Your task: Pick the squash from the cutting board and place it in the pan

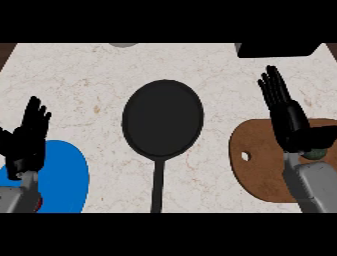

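Pale marbled worktop (75, 80) fills the head view, with dark wood showing past its left and right edges. Centre: black pan (163, 119), its round bowl well apart from every other object, its handle running straight toward the lower edge. Right: brown cutting board (256, 165), rounded, with a small hole near its left side; its right part runs out of view. Right robot hand (293, 122) stands over the cutting board with fingers straight and pointing away, thumb out to the right. Squash (316, 153): only a small greenish patch shows just below the thumb, beside the wrist, over the board; whether hand and squash touch cannot be told. Left: blue plate (64, 180), partly covered by the left forearm. Left robot hand (25, 137) rests open near the left edge, fingers up and spread. Top edge: a dark object (278, 49) at right and a grey object (124, 45) at centre-left, both cut off. Bare worktop lies between pan and board, and between pan and plate.
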Controlling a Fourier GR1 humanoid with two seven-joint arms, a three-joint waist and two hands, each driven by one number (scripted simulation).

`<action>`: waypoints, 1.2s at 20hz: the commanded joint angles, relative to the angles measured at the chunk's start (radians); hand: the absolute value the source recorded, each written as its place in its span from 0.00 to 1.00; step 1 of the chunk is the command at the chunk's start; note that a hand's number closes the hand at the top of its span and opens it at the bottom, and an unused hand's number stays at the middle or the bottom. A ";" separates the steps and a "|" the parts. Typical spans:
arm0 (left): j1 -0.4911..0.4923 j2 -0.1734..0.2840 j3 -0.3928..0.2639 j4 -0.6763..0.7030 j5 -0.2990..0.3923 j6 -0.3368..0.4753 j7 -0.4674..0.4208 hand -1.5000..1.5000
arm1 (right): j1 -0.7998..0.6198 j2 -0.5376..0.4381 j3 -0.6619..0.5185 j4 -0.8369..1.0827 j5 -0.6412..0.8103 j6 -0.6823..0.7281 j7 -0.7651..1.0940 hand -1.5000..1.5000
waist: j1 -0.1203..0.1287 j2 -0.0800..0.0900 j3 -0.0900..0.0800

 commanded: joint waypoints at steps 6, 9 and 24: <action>0.066 0.153 -0.127 -0.021 -0.166 -0.098 -0.029 0.50 | 0.042 -0.098 -0.441 0.075 -0.031 -0.419 0.024 0.00 | -0.061 -0.017 -0.017; 0.103 0.139 -0.122 -0.004 -0.153 -0.088 -0.023 0.50 | 0.170 -0.099 -0.510 0.183 0.032 -0.650 0.148 0.00 | -0.113 -0.015 -0.025; 0.145 0.154 -0.211 -0.129 -0.216 -0.128 -0.001 0.50 | 0.584 -0.445 -0.186 -0.207 0.288 -0.565 0.899 0.00 | 0.014 -0.015 -0.030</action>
